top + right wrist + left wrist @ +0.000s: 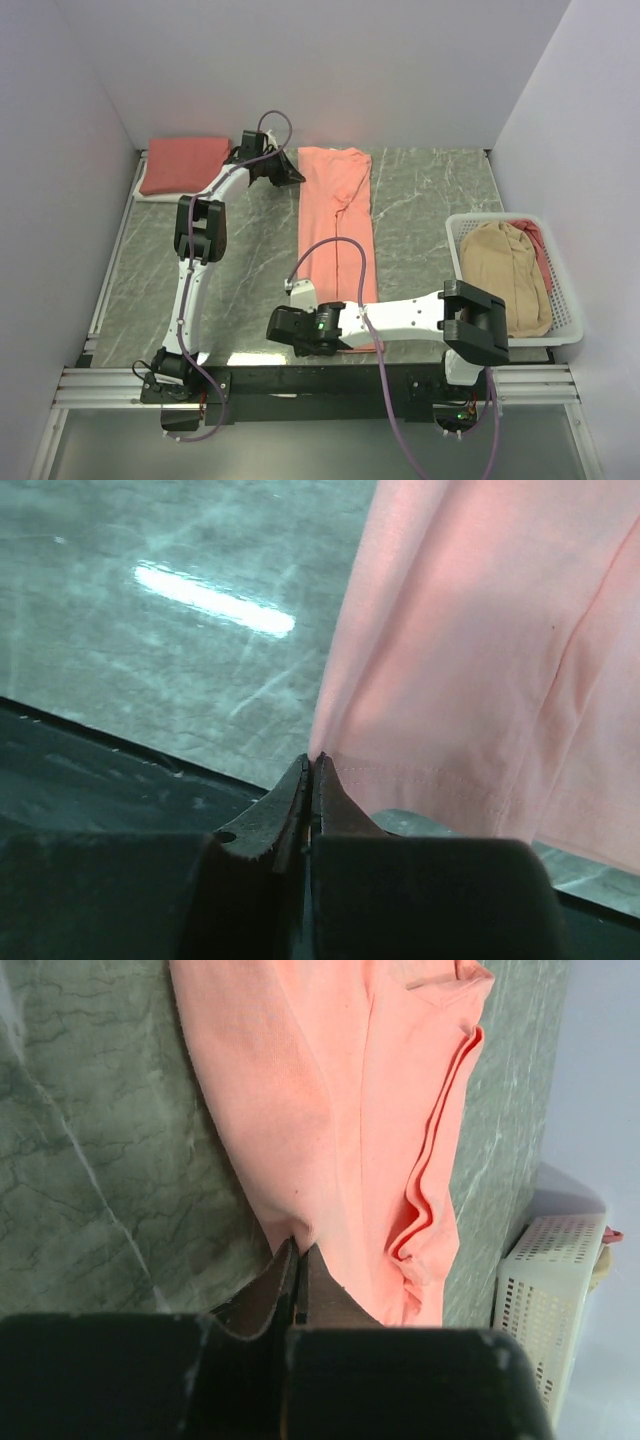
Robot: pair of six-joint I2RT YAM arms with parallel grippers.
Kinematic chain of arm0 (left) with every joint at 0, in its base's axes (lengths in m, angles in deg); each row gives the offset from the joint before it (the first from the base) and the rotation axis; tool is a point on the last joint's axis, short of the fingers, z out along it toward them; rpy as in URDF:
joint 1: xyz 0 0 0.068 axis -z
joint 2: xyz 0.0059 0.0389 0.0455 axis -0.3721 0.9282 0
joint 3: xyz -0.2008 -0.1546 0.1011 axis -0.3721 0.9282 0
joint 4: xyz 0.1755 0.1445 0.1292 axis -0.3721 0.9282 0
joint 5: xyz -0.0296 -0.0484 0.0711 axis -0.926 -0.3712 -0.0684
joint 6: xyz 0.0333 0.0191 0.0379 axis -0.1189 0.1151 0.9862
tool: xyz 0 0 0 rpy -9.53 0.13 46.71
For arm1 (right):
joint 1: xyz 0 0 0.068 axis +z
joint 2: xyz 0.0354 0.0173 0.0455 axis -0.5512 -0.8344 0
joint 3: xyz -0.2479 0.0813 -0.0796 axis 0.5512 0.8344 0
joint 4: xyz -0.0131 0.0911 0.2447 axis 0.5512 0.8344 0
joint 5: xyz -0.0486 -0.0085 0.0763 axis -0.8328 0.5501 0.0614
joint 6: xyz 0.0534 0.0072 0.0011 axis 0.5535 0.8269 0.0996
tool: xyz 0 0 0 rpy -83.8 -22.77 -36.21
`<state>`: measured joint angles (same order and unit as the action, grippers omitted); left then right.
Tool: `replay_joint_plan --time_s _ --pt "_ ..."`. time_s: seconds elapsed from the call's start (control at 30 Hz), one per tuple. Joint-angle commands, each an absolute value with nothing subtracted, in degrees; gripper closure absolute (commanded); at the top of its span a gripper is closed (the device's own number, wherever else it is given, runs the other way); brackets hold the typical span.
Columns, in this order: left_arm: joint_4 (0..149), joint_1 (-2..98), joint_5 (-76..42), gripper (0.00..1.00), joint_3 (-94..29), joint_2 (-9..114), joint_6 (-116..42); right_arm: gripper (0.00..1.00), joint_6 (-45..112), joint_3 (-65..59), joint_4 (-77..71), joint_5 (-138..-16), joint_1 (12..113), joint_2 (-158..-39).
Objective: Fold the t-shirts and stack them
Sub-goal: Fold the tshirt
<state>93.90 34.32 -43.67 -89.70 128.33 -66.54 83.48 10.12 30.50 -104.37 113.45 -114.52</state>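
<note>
We see the long pink t-shirt (335, 215) laid lengthwise mid tabletop (430, 190). L gripper (297, 1250) is at its far corner, jaws pinching the edge. R gripper (312, 762) is at the near hem, jaws nipping cloth too. Folded red shirt (183, 163) far-left; tan shirt (505, 270) in basket (455, 228) on the right.

White lattice basket (460, 262) rests on marbled table (420, 200).
</note>
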Motion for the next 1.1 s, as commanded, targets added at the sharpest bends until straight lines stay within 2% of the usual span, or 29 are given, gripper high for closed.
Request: replay_joint_plan --time_s 0.0,0.17,0.23,0.3,0.4,0.43,0.53,0.67,0.8,0.93,1.07 --pt "88.5 33.2 -43.8 1.0 -92.9 128.8 -67.2 1.0 82.6 6.4 29.4 -101.1 114.0 -114.9" --pt "88.4 33.0 -44.2 1.0 -92.7 128.6 -67.1 1.0 81.5 7.0 26.0 -97.9 112.4 -115.3" --pt "88.1 32.7 -44.5 0.98 -92.5 128.5 -67.1 0.95 81.0 7.1 24.6 -96.3 111.4 -114.9" --pt "87.4 32.5 -45.2 0.86 -91.3 128.0 -67.5 0.86 80.1 6.9 23.0 -95.4 110.8 -114.2" --pt "86.4 32.0 -45.8 0.66 -89.6 126.3 -67.4 0.59 79.1 7.0 22.1 -94.1 109.6 -112.7" --pt "86.3 31.9 -45.7 0.58 -89.1 125.7 -67.1 0.54 78.9 7.3 21.9 -94.0 109.0 -111.9" --pt "85.4 31.0 -45.7 0.49 -85.7 122.0 -66.4 0.45 78.9 10.1 20.5 -93.2 107.5 -106.9" --pt "83.4 29.5 -44.0 0.48 -76.4 112.3 -65.6 0.45 81.2 17.0 20.7 -94.8 103.3 -98.3" --pt "82.2 29.1 -39.5 0.49 -61.7 102.0 -64.8 0.45 84.1 25.5 22.1 -96.8 98.8 -86.2" --pt "84.7 29.1 -32.9 0.53 -49.9 91.9 -67.2 0.45 86.7 34.4 23.4 -97.9 94.3 -74.4" --pt "87.9 31.8 -24.8 0.59 -34.3 76.7 -71.7 0.47 88.6 43.3 25.1 -96.1 89.7 -63.1"
